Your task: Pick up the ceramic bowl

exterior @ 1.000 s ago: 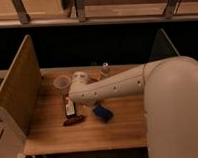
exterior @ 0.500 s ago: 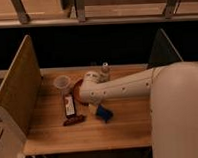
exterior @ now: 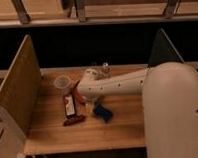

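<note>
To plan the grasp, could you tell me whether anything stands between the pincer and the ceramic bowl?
Nothing visible does: the pincer sits right over the ceramic bowl, beside the clear cup, and the arm mostly hides the bowl.

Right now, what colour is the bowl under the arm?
The bowl is reddish-orange in the camera view, under the gripper.

wooden table (exterior: 55,136) | wooden side panels (exterior: 20,82) | dark gap (exterior: 91,46) behind | dim warm light
</note>
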Tool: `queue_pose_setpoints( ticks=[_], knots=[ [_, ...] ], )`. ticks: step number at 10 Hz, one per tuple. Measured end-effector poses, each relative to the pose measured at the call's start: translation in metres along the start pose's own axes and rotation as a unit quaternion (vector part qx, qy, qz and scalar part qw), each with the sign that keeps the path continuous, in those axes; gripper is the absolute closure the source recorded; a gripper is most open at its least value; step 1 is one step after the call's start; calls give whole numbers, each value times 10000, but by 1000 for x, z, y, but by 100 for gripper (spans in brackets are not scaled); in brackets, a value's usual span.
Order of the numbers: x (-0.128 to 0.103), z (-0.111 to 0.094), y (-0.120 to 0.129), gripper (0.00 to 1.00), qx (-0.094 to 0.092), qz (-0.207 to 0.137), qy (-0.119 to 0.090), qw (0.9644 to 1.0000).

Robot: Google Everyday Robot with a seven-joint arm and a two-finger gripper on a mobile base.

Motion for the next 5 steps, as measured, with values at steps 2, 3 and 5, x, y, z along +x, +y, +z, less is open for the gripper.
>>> queue_pose_setpoints(
  ticks=[2, 3, 5],
  knots=[
    [0, 0, 0, 24, -5, 0, -2, 10000],
    [0, 1, 0, 24, -12, 10, -11, 10000],
    [-5, 13, 0, 24, -116, 11, -139, 9998]
  ],
)
